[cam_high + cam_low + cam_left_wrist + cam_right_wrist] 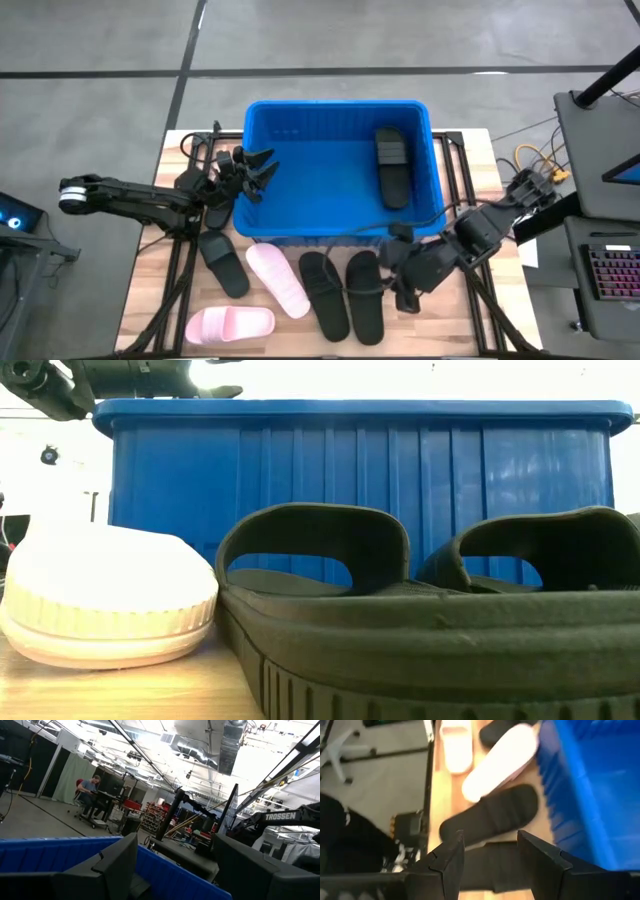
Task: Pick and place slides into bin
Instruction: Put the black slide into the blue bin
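Nearest the counter's [150, 305] front edge lies one light pink slide [229, 325]; a second pink slide [279, 279] angles up toward the bin. Beside them sit a black slide [222, 262] on the left and a pair of black slides [342, 293] side by side on the right. In the low view that pair fills the foreground and hides most of the bin's lower wall.

The right gripper [487, 851] hovers over the right one of the pair, its fingers spread apart with nothing between them.

The blue bin [262, 180] stands behind, holding one black slide [391, 165] near its right wall.

At the bin's left rim, the left gripper [262, 172] has its fingers wide apart and empty. A black slide under that arm is mostly hidden.
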{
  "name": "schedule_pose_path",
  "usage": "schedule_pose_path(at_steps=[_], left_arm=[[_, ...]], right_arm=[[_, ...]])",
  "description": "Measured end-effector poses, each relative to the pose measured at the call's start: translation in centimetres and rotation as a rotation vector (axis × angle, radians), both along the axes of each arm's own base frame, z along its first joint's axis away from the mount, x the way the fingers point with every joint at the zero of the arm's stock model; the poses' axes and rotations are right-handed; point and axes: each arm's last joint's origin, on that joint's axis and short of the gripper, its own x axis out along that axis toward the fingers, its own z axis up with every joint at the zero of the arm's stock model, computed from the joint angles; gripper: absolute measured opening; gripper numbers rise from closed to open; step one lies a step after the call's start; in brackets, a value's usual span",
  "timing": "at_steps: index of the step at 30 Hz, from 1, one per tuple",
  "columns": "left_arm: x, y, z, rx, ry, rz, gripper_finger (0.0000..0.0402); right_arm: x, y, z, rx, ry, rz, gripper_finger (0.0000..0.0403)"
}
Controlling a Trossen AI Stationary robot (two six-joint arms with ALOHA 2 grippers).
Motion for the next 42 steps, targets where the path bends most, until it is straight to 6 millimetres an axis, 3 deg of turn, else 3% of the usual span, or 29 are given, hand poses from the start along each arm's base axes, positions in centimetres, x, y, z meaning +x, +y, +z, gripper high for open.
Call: schedule_pose_path(at_steps=[6,15,25,42], left_arm=[[0.0,0.0,0.0,-0.002,-0.002,-0.001,0.0246],[0.0,0.1,-0.1,-0.046,-0.004,0.007,0.0246],[0.1,0.1,-0.2,-0.052,0.0,0.008,0.0246],[0.1,0.1,-0.2,-0.052,0.002,0.007,0.0246]], right_arm=[[1.2,1.2,-1.8,0.0,0.076,0.038,0.0173],[2.6,2.4,-5.9,-0.141,0.264,0.025,0.0173],[3.5,5.1,-9.2,-0.227,0.324,0.061,0.0166],[3.7,5.9,-11.6,-0.308,0.346,0.046,0.0155]])
